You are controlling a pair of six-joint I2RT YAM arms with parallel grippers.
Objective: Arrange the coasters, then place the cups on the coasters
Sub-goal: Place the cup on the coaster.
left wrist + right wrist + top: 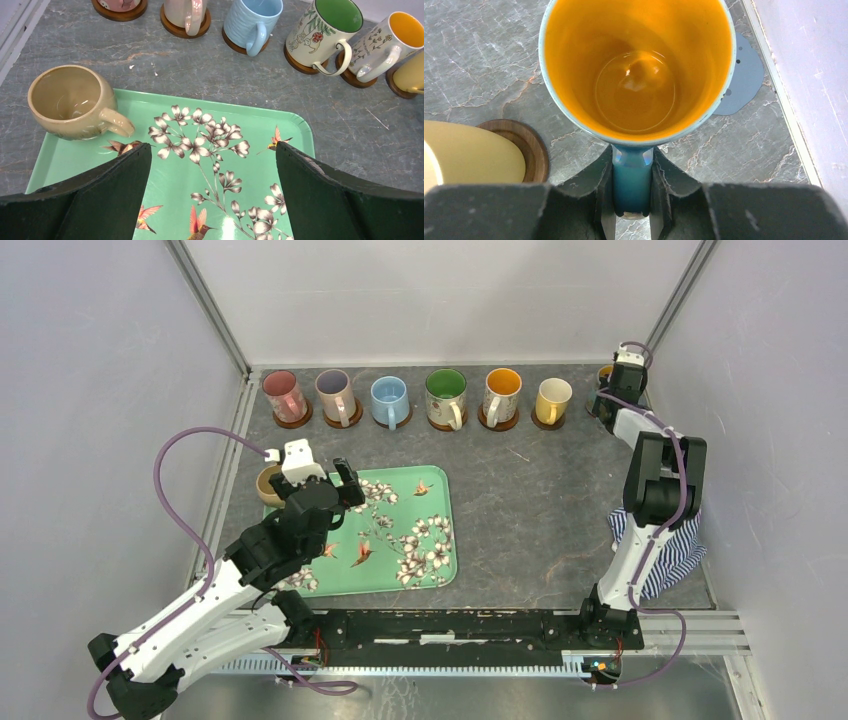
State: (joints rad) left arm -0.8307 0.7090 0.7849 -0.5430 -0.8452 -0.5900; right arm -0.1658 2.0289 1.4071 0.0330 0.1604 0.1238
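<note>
The left arm leans in from the near left, with the left gripper spread wide over the green tray. The tan mug sits at its far left corner. The right arm stretches to the far right corner. There the right gripper pinches the blue handle of the orange-inside mug, perhaps over the blue-grey coaster.

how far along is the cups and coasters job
Done: back row of six, pink cup to yellow cup, on coasters. In hand: right gripper shut on the teal cup's handle near a grey coaster. To do: tan cup at the tray's corner, left gripper open.
</note>
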